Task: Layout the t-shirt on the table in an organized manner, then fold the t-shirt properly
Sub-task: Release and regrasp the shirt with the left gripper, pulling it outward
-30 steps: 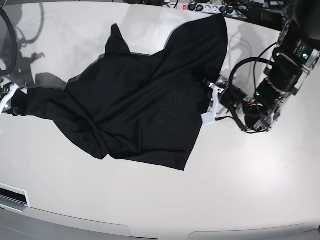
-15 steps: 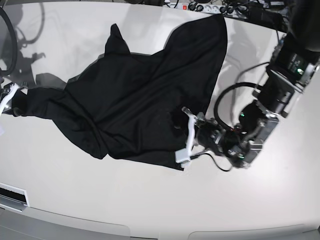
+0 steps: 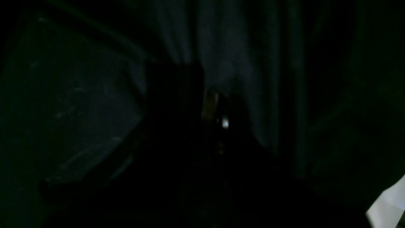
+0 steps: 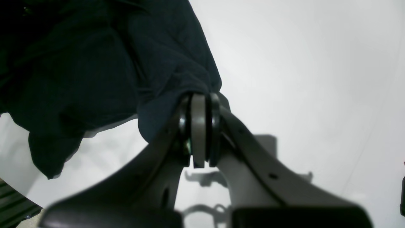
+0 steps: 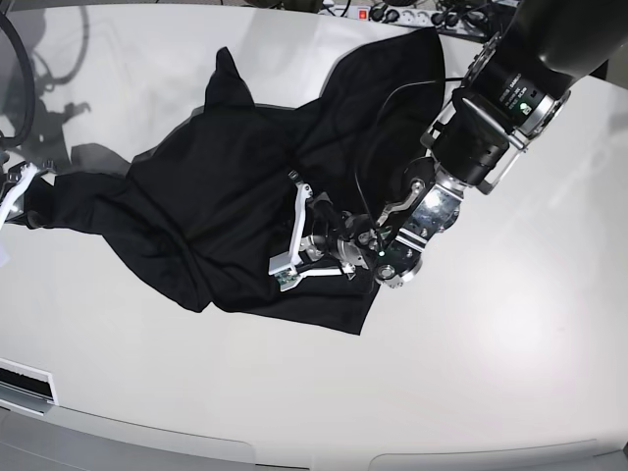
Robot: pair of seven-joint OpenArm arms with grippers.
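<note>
Jaws of right gripper (image 4: 201,139) clamped on a bunched end of the t-shirt (image 5: 255,196) by the counter's (image 5: 510,343) left edge. Left gripper (image 5: 290,235) over the shirt's middle, jaws closed, holding nothing discernible. Shirt spread crumpled across the counter's middle, reaching its far edge.

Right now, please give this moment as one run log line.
shirt: crumpled on table | right gripper: shut on shirt | left gripper: shut, over shirt

Crumpled black t-shirt (image 5: 226,196) spread unevenly, creased and bunched, across glossy white table (image 5: 491,373)
</note>
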